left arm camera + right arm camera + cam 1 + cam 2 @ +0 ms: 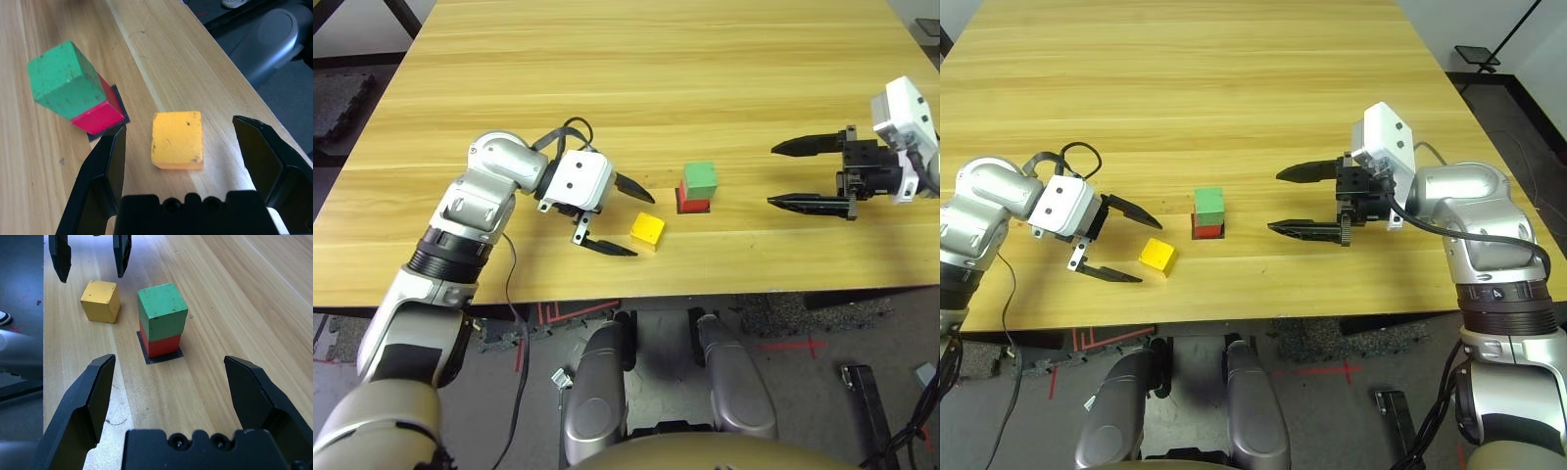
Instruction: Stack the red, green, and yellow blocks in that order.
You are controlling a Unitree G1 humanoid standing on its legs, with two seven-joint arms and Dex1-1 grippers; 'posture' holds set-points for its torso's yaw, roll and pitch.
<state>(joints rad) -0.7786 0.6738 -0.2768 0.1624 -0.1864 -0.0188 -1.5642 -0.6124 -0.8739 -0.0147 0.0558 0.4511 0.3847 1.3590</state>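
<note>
Yellow block (pixel 647 230) lies low center, just left of the green block (pixel 700 178) stacked on red block (pixel 693 205); light, rigid, matte, so pinch 2 opposite faces. Left gripper (pixel 620 215) spread wide near it, right gripper (pixel 793 174) spread too

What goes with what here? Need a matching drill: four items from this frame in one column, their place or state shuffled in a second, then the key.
Column 1
1. small matte red cube
2. small matte green cube
3. small matte yellow cube
4. right gripper

Column 2
A. open, apart from the stack on its right side
B. lying alone on the wooden table, in front of the open left gripper
C. on top of another cube
D. bottom of the stack, on the flat black square patch

Pairs: 1-D, 2-C, 3-B, 4-A
</note>
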